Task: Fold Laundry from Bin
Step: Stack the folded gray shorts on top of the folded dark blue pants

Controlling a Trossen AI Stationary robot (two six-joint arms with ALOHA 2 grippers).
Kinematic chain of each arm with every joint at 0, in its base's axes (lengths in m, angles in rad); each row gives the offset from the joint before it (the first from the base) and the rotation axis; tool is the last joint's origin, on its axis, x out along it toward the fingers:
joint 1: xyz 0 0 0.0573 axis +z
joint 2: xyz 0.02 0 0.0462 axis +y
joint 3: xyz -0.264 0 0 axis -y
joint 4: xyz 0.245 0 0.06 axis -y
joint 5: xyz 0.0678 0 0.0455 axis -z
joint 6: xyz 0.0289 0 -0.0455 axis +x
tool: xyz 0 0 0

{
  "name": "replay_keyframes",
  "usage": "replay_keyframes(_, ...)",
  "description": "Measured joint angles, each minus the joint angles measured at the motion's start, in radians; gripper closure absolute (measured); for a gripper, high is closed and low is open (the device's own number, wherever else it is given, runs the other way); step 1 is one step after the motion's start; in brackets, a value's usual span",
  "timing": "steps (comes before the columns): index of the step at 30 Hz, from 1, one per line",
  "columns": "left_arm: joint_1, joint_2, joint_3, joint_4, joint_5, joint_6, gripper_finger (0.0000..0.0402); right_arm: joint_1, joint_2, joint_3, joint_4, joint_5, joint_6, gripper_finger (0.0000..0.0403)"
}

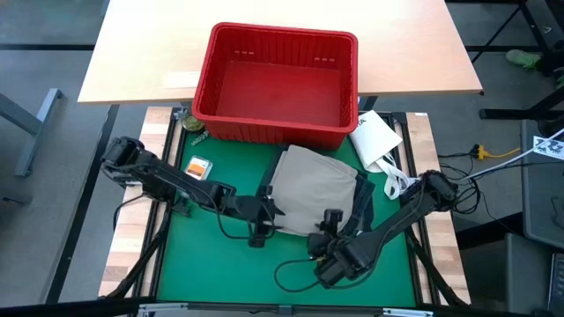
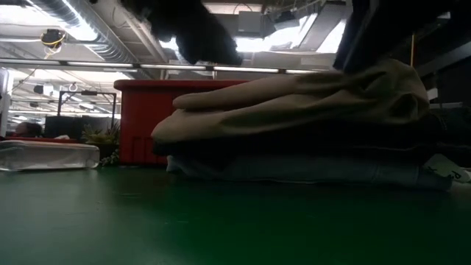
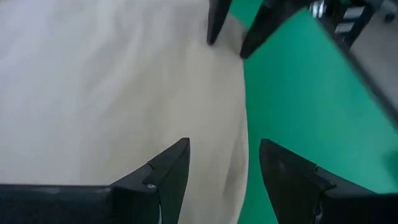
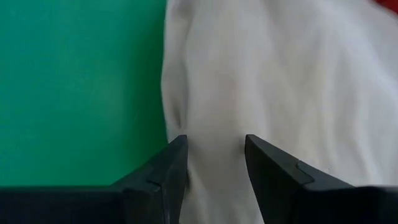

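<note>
Both grippers, left (image 1: 264, 217) and right (image 1: 328, 231), are hovering released over the khakis (image 1: 313, 189) at frame centre, below the bin (image 1: 275, 84).

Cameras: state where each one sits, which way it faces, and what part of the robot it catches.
High: overhead, straight down; both arms, red bin, khaki trousers.
Low: table height, level across green mat; garment stack, arms above.
Left wrist: over the trousers' edge; own fingers open.
Right wrist: same; own fingers apart.
Shared: all show the khaki trousers.

Trousers (image 1: 313, 187) top garment stack (image 2: 309, 158), bin (image 1: 275, 84) behind, packet (image 1: 374, 136) left.
</note>
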Motion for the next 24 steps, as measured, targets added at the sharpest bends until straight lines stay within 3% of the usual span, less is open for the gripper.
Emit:
replay_keyframes(10, 0.008, 0.154, 0.000, -0.010, -0.029, 0.000, 0.0214, -0.008, 0.037, 0.000, -0.028, -0.064, -0.001, 0.0242)
replay_keyframes(24, 0.004, 0.161, 0.027, -0.013, -0.018, 0.000, 0.0214, -0.013, 0.031, 0.048, -0.058, -0.125, -0.001, 0.0242)
